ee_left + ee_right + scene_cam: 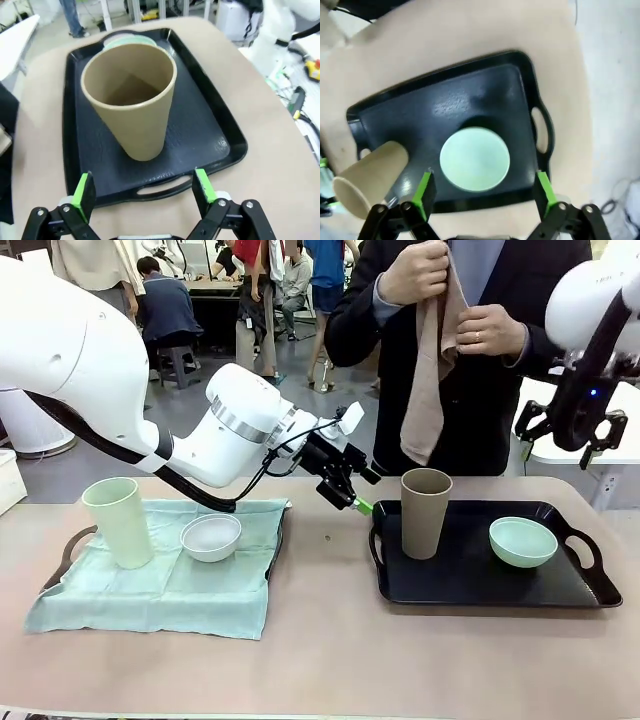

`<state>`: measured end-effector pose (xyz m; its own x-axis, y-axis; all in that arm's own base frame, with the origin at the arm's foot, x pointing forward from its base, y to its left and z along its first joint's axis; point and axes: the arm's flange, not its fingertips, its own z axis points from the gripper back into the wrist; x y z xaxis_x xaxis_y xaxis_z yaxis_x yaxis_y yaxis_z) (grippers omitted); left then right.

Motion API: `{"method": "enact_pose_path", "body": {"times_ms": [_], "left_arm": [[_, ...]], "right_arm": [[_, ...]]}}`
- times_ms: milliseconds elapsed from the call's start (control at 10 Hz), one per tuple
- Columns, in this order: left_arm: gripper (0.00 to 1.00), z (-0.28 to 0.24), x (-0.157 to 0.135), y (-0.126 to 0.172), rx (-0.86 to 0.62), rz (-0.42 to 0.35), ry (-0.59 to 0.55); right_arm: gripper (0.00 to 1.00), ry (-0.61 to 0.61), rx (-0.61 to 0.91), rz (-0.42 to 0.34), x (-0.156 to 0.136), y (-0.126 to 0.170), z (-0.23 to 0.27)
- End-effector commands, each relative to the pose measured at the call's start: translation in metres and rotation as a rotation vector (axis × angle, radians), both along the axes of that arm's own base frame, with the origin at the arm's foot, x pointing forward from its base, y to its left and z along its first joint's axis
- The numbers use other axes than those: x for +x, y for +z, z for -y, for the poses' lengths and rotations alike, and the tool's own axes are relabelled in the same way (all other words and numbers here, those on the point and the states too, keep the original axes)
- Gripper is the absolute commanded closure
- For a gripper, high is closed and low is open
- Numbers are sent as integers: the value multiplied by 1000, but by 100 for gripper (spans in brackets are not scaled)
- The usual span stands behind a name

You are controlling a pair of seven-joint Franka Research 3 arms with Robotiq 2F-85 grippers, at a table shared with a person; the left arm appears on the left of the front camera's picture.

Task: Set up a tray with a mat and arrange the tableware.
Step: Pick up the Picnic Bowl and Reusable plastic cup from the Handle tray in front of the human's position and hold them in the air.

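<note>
Underneath, beige table [330,660], black tray [470,580]; beyond, grey floor [195,410].

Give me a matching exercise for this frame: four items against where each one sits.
Items:
1. tan cup
2. mint green bowl
3. white bowl
4. beige cloth

Places:
A. on the green mat
B. in the person's hands
C. on the black tray, facing the open left gripper
D. on the black tray, nearer the open right gripper

Pairs: 1-C, 2-D, 3-A, 4-B

Green cup [117,522], white bowl [211,537] left; tan cup [426,512], mint bowl [523,541] right
</note>
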<state>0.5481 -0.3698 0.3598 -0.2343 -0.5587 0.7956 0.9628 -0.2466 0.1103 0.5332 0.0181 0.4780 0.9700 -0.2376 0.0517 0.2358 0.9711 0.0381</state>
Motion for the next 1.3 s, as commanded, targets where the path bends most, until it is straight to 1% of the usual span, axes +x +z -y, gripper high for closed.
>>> {"method": "enact_pose_path", "body": {"times_ms": [0,100,200,400,500,600,700,800,900,1100,1200], "left_arm": [[0,-1,-3,-11,-46,-20,27],[0,-2,-5,-11,-52,-69,63],[0,-1,1,-4,-6,-13,9],[0,-1,1,-4,-6,-13,9],[0,0,1,-9,-16,-33,20],[0,-1,5,-13,-52,-56,37],[0,-5,6,-18,-84,-76,80],[0,-5,1,-22,-97,-91,111],[0,-1,-5,-24,-103,-99,105],[0,11,-8,-30,-96,-113,74],[0,17,-8,-38,-110,-115,65]], "right_arm": [[0,201,-41,133,-10,-19,2],[0,282,-14,136,-19,-23,3],[0,98,-32,47,2,-10,-2],[0,98,-32,47,2,-10,-2],[0,169,-40,79,-2,-17,-1],[0,216,-41,50,2,-24,-4],[0,233,-42,8,2,-39,-7],[0,259,-35,-2,-7,-50,-9],[0,268,-50,-18,-20,-60,-10],[0,245,-48,-28,-43,-81,-6],[0,237,-41,-41,-50,-98,-5]]}}
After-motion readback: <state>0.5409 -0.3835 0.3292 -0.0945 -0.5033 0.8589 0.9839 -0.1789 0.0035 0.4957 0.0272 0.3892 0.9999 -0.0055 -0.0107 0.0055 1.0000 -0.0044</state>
